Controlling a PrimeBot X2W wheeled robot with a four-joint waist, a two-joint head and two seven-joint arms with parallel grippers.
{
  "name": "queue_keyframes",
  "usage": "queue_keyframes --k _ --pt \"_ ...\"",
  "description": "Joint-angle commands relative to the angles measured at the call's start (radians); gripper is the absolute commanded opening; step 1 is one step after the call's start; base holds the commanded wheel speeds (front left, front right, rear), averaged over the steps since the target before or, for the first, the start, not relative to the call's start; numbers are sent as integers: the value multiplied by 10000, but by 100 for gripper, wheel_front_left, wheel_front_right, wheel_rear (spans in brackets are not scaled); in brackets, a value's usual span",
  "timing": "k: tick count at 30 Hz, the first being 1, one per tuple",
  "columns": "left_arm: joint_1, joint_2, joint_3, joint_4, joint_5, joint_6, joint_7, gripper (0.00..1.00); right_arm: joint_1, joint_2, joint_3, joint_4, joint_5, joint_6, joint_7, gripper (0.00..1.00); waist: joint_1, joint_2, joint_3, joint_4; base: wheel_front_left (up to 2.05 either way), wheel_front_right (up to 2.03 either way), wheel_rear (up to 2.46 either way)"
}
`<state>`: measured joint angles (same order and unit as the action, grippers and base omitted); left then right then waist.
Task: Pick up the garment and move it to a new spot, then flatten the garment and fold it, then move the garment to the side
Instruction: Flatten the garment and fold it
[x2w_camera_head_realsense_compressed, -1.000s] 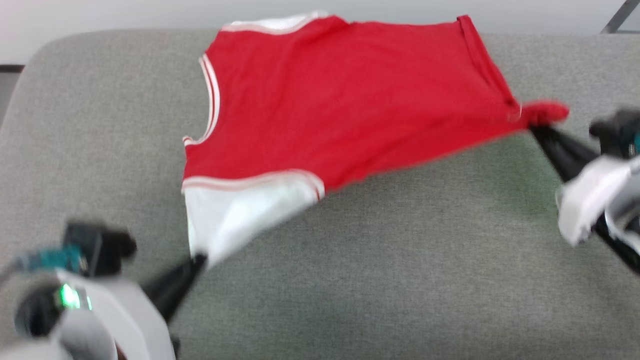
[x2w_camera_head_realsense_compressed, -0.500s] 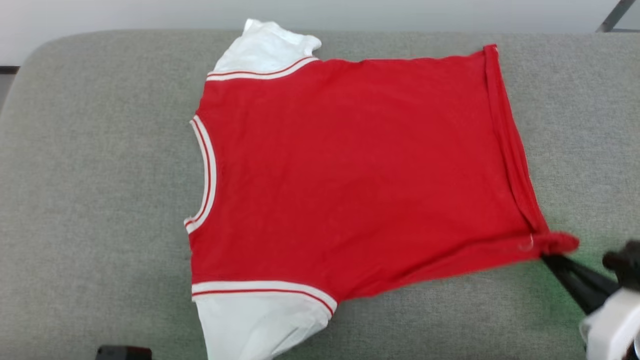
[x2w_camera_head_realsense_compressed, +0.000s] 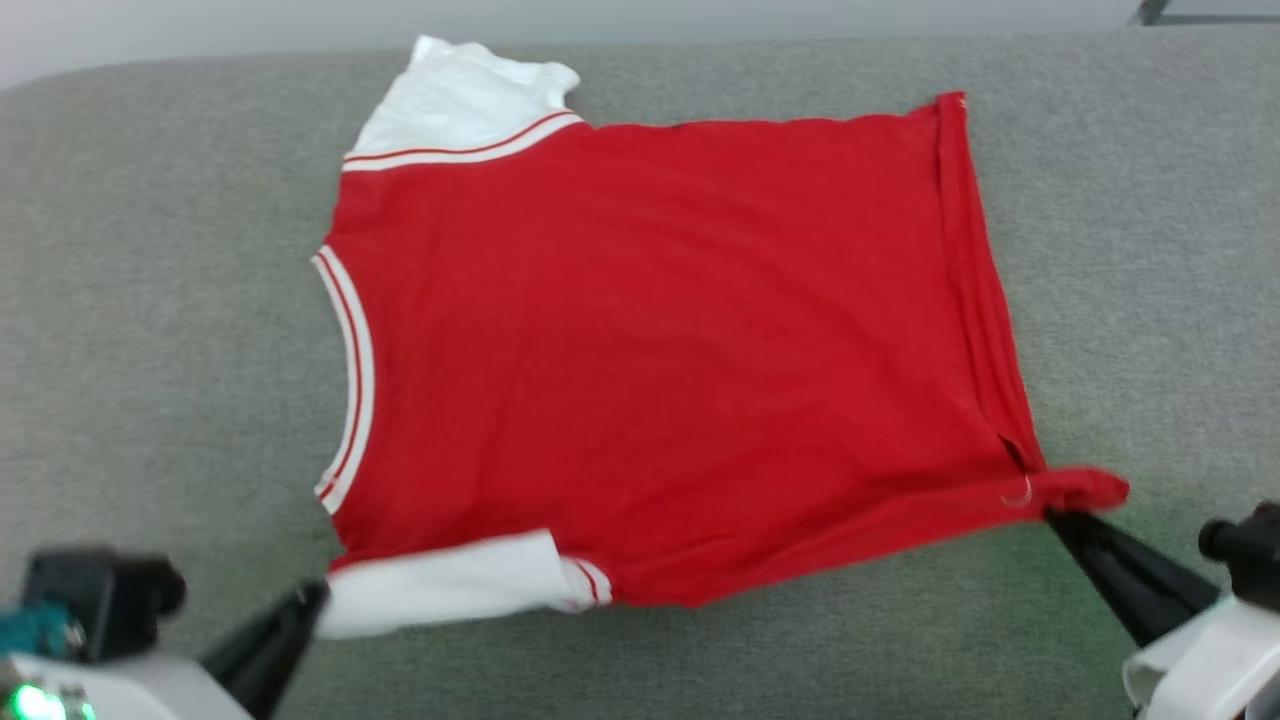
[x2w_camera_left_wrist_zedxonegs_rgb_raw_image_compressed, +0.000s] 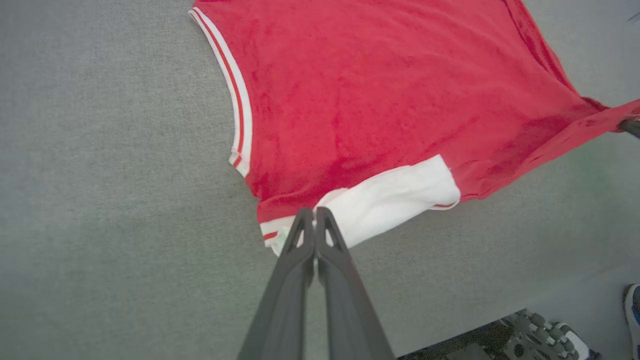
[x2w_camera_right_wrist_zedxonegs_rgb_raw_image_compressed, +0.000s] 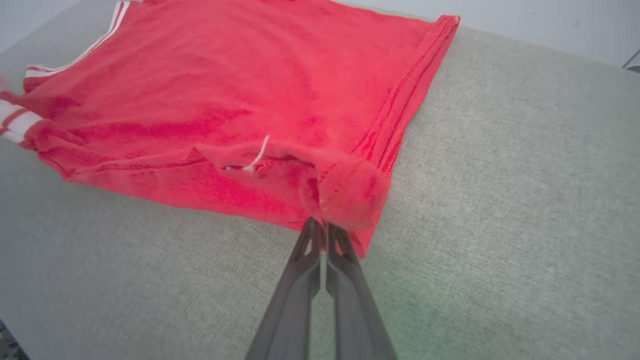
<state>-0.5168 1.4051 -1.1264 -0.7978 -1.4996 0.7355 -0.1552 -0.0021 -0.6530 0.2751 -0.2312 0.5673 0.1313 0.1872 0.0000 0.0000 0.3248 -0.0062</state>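
The near white sleeve (x2w_camera_head_realsense_compressed: 450, 595), spread flat half a second ago, is now drawn into a narrow band toward the left gripper (x2w_camera_head_realsense_compressed: 316, 596), which has come back into sight at the lower left of the head view. The garment (x2w_camera_head_realsense_compressed: 650, 330) lies plain red side up across the grey padded surface (x2w_camera_head_realsense_compressed: 150, 300), collar to the robot's left, hem to its right. The left gripper's fingers are pressed together on the sleeve's edge. The right gripper (x2w_camera_head_realsense_compressed: 1055, 518) is pinched tight on the bunched near hem corner (x2w_camera_head_realsense_compressed: 1085, 490). The far sleeve (x2w_camera_head_realsense_compressed: 450, 100) lies flat.
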Motion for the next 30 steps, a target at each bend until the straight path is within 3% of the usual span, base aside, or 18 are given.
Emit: queue_keyframes --k 1,4,8,11,20,25,30 --pt "-422 155 135 96 323 -93 444 0 -304 103 -55 -163 -47 -8 112 0 0 0 130 -201 0 0 0" --pt "-1283 326 429 513 989 -604 1518 0 -710 411 -184 -295 -109 -8 309 0 0 0 229 -326 0 0 0" --pt "-2406 326 810 1478 1729 -1653 2881 0 -1336 705 -315 -167 -358 -8 514 0 0 0 390 -440 0 0 0" --pt "-3107 -194 952 2412 2053 -2474 3728 0 -1791 953 -390 122 -543 -8 690 0 0 0 545 -492 0 0 0" --pt "-4416 -2143 702 5446 2565 -4281 5306 0 -2865 1512 49 1263 -834 -8 1202 0 0 0 1075 -617 0 0 0" --pt "-4656 -2955 514 6633 2375 -4876 5771 0 -3292 1605 478 1670 -711 -8 1383 0 0 0 1204 -634 0 0 0" --pt "-4736 -3368 432 7235 2002 -5019 6281 0 -3625 1514 841 1878 -362 -8 1810 0 0 0 1198 -591 0 0 0"
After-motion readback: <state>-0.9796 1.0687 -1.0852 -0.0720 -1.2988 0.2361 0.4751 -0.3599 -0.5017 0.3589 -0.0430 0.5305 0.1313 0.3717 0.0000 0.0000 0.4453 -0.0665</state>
